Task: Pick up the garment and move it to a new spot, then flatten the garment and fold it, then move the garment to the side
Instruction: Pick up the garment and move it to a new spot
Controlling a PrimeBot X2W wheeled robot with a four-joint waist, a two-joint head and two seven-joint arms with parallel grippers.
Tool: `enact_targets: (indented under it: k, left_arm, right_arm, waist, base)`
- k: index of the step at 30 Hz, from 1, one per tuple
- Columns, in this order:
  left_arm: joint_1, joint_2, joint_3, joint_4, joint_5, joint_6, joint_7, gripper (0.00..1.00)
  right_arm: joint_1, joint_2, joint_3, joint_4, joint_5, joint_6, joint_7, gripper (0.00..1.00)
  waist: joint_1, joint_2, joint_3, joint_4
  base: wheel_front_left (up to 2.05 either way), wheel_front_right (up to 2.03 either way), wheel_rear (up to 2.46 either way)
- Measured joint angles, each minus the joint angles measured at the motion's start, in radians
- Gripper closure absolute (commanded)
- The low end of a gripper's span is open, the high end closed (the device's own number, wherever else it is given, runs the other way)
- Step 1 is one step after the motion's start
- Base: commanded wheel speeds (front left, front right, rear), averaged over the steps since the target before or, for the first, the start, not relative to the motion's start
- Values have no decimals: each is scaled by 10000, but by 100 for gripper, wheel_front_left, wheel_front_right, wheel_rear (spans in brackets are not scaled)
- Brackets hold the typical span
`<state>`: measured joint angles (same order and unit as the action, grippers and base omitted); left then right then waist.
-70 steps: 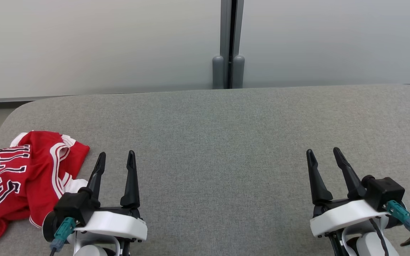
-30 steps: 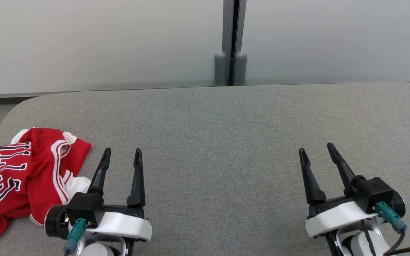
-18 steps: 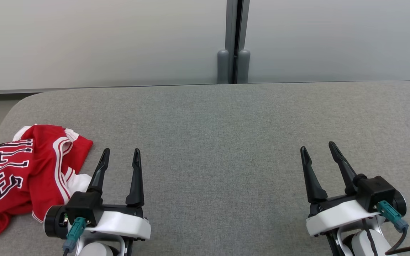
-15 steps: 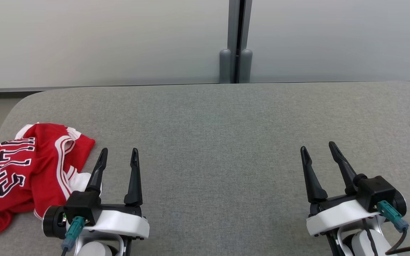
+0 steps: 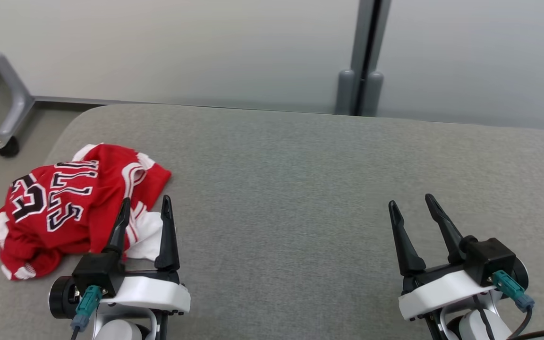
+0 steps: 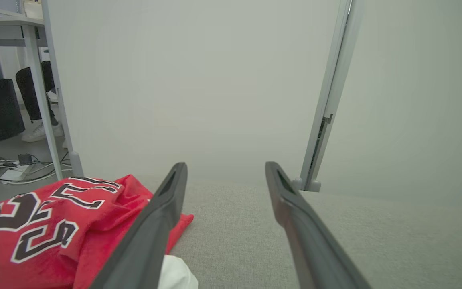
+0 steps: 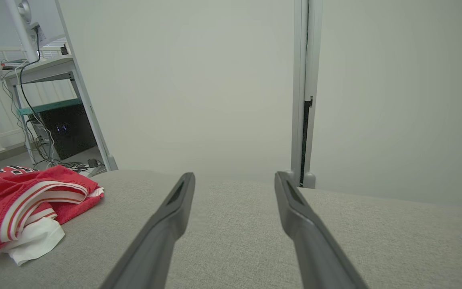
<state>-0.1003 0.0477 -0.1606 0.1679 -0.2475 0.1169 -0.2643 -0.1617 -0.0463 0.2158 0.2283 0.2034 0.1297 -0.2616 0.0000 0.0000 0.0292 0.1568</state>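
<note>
The crumpled red garment [image 5: 64, 208] lay at the left of the head view, near the rounded corner of the grey padded table [image 5: 291, 179]. At the lower left the left gripper [image 5: 145, 200] stood released and empty, one finger overlapping the garment's edge, contact not discernible. At the lower right the right gripper [image 5: 410, 200] was likewise spread and empty, well apart from the cloth.

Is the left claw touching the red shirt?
Cannot tell. In the head view one finger of the left gripper overlaps the red shirt, hiding any gap.
</note>
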Motion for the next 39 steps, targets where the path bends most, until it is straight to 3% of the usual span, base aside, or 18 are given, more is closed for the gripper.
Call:
enact_targets:
  k: [20, 29, 34, 39]
  left_arm:
    - [291, 2, 510, 644, 15, -54, 0, 0]
    - [245, 146, 786, 974, 0, -278, 15, 0]
    - [-749, 731, 882, 1118, -213, -663, 1014, 0]
    - [-2080, 1446, 947, 1783, -681, -1154, 3411, 0]
  right_arm:
    - [241, -2, 291, 153, 616, 0, 0, 0]
    - [238, 2, 487, 186, 688, 0, 0, 0]
    - [201, 2, 495, 186, 685, 0, 0, 0]
    - [75, -6, 453, 186, 652, 0, 0, 0]
  waist:
    - [0, 0, -452, 2551]
    - [0, 0, -576, 2815]
    - [0, 0, -491, 2585]
    - [0, 0, -256, 2276]
  base:
    - [0, 0, 0]
    - [0, 0, 0]
    - [0, 0, 0]
    - [0, 0, 0]
